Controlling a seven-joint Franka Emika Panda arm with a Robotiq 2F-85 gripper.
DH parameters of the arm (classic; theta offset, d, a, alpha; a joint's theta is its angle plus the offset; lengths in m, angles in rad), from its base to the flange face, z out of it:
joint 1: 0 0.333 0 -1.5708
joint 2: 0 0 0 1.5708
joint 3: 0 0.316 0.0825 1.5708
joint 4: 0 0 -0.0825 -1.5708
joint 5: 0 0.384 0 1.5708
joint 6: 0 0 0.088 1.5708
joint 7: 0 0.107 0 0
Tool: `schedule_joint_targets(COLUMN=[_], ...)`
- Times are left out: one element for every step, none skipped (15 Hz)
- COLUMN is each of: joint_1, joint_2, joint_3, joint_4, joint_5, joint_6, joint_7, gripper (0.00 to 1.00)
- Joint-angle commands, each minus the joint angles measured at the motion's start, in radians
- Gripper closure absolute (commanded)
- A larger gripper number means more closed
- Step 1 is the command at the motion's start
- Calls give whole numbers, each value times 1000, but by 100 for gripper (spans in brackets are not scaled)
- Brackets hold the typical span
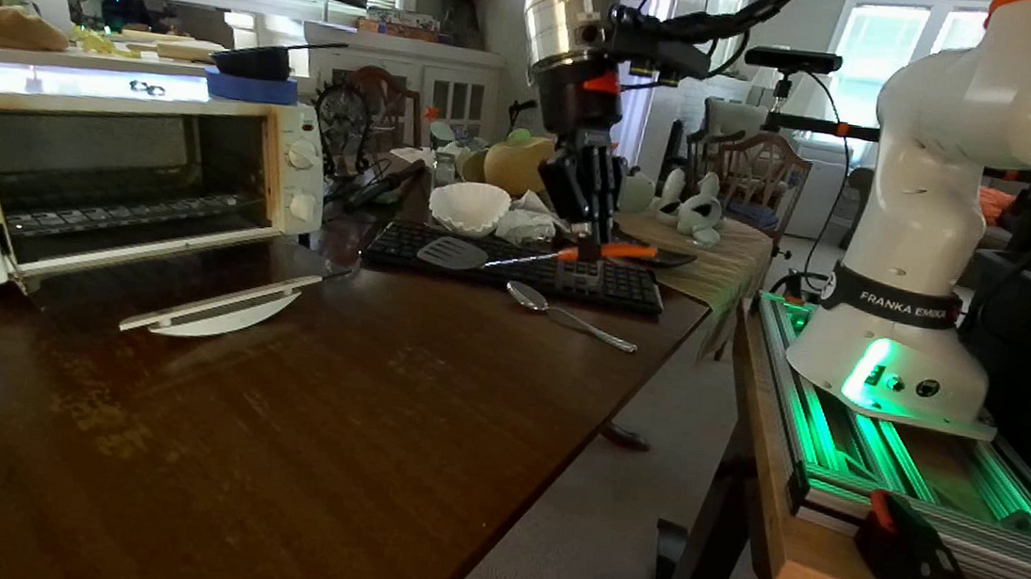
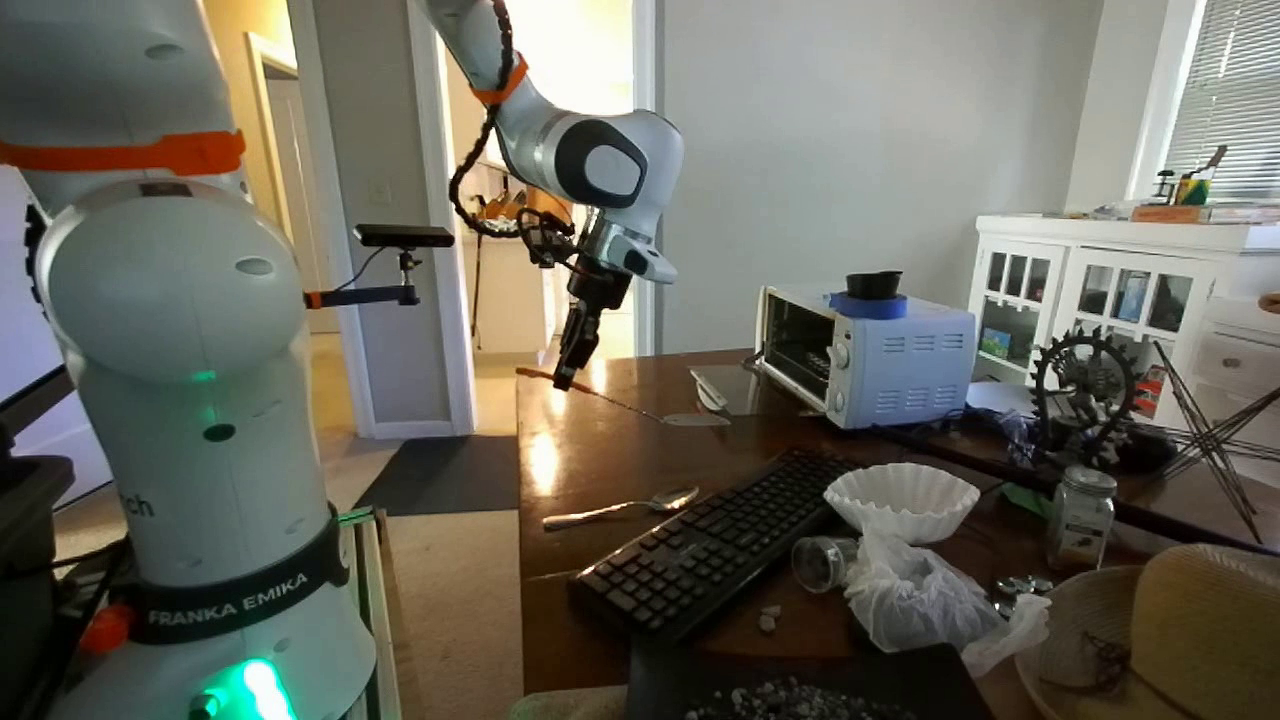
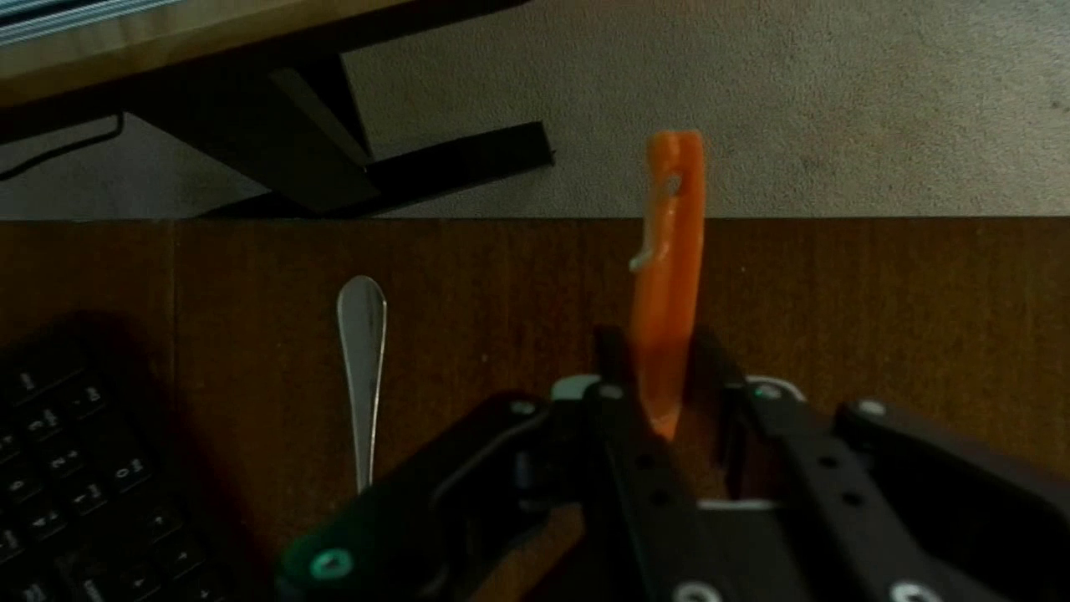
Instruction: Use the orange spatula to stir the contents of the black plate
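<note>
In both exterior views the orange spatula hangs above the brown table, its orange handle (image 1: pixel 630 251) held across my fingertips and its slotted grey head (image 1: pixel 451 252) pointing away from my base. My gripper (image 3: pixel 660 359) is shut on the handle; the handle end (image 3: pixel 673 209) sticks out past the table edge in the wrist view. At the bottom of an exterior view lies the black plate (image 2: pixel 920 680), cut off by the frame, with a heap of small grey pebbles (image 2: pixel 790 700) on it. The gripper (image 2: pixel 568 378) is well away from the plate, on the far side of the keyboard.
A black keyboard (image 2: pixel 715 540) lies between the gripper and the plate, with a metal spoon (image 2: pixel 620 508) beside it. A white fluted bowl (image 2: pixel 900 500), crumpled plastic (image 2: pixel 915 590) and a clear jar (image 2: pixel 1082 515) stand nearby. A toaster oven (image 1: pixel 138 178) sits further along the table.
</note>
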Motion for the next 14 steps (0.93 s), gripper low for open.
schedule_joint_targets(joint_1=[-22, -31, -38, -45, -51, -59, -68, -80, -91, -101, -113, -127, -144, -164], joint_2=[-129, -163, -193, -222, -252, -286, -314, -344, -378, -409, -442, -477, -509, -541], joint_3=[1, 2, 2, -1, -8, -14, -21, -28, -42, -54, -70, -89, -107, -127], joint_4=[-42, -46, -48, -50, -54, -64, -70, -80, -98, -115, -135, -158, -179, -201], joint_5=[-66, -93, -110, -114, -106, -102, -97, -103, -99, -96, -91, -93, -99, -109], joint_6=[-66, -88, -106, -133, -167, -193, -223, -253, -276, -297, -312, -330, -349, -366], joint_7=[23, 33, 36, 35, 28, 21, 17, 17, -1, -15, -35, -57, -75, -96], gripper=[95, 95, 95, 95, 95, 95, 95, 95, 95, 95, 95, 95, 95, 95])
